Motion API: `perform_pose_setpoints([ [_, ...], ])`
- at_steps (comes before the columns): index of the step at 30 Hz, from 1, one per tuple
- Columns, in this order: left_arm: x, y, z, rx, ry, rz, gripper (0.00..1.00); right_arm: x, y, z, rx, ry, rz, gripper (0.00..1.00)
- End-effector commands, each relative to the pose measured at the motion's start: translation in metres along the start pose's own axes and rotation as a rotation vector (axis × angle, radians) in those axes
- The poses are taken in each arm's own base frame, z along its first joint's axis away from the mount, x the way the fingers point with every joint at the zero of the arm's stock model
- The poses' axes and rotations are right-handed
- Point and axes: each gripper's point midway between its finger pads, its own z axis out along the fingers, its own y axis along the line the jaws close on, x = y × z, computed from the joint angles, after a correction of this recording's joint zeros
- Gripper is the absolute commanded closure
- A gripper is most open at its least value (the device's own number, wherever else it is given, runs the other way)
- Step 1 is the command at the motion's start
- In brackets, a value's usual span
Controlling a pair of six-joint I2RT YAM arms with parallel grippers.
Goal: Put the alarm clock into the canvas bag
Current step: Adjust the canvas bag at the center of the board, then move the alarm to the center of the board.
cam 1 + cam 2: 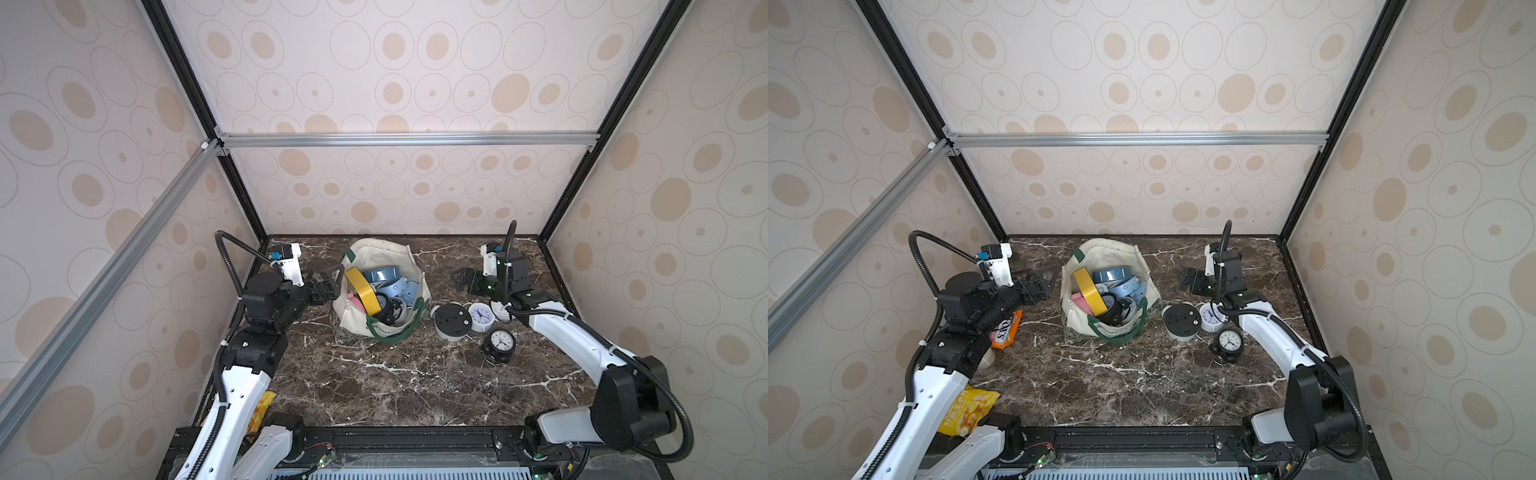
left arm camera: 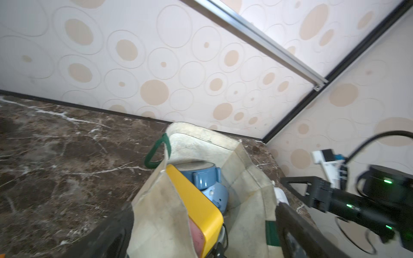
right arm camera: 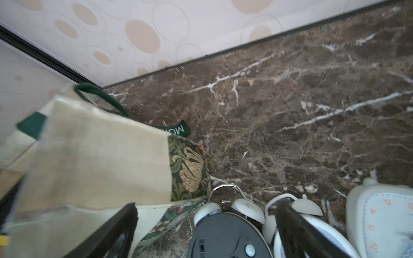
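several alarm clocks are seen lying inside the canvas bag, at least three more clocks are left on the table beside it, and the left gripper and right gripper are held spread and empty.

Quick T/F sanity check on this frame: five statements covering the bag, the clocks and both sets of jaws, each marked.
1. The off-white canvas bag stands open with clocks inside. True.
2. The yellow alarm clock lies on the dark marble table. False: it is inside the bag.
3. The left gripper is shut on the bag's rim. False: its jaws are open, gripping nothing.
4. The black twin-bell alarm clock stands on the table, outside the bag. True.
5. The right gripper holds a clock. False: jaws open, empty.
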Motion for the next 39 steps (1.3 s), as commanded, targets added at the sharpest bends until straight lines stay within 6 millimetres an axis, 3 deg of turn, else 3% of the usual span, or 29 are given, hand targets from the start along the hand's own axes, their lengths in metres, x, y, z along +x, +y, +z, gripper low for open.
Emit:
perform_pose_setpoints([
  [1, 0.013, -0.033, -0.012, 0.109, 0.032, 0.014, 0.02, 0.015, -0.010, 0.021, 0.015, 0.062, 0.037, 0.04],
  [8, 0.087, -0.062, -0.015, 0.203, 0.194, 0.053, 0.02, 0.047, -0.014, 0.058, -0.030, 0.199, 0.077, 0.09],
  [14, 0.145, -0.073, -0.010, 0.206, 0.329, 0.135, 0.02, 0.081, -0.017, 0.061, -0.058, 0.293, 0.109, 0.11],
  [18, 0.178, -0.079, -0.003, 0.196, 0.414, 0.190, 0.02, 0.103, -0.012, 0.052, -0.090, 0.347, 0.115, 0.13],
  [23, 0.202, -0.092, 0.000, 0.212, 0.433, 0.252, 0.02, 0.124, -0.008, 0.034, -0.119, 0.395, 0.140, 0.14],
  [27, 0.220, -0.094, 0.002, 0.215, 0.430, 0.292, 0.02, 0.149, 0.010, 0.017, -0.151, 0.445, 0.104, 0.15],
  [35, 0.225, -0.090, 0.000, 0.218, 0.373, 0.327, 0.02, 0.215, 0.031, 0.001, -0.148, 0.536, 0.037, 0.19],
  [39, 0.231, -0.084, -0.003, 0.229, 0.354, 0.378, 0.02, 0.241, 0.053, -0.006, -0.200, 0.576, 0.006, 0.23],
])
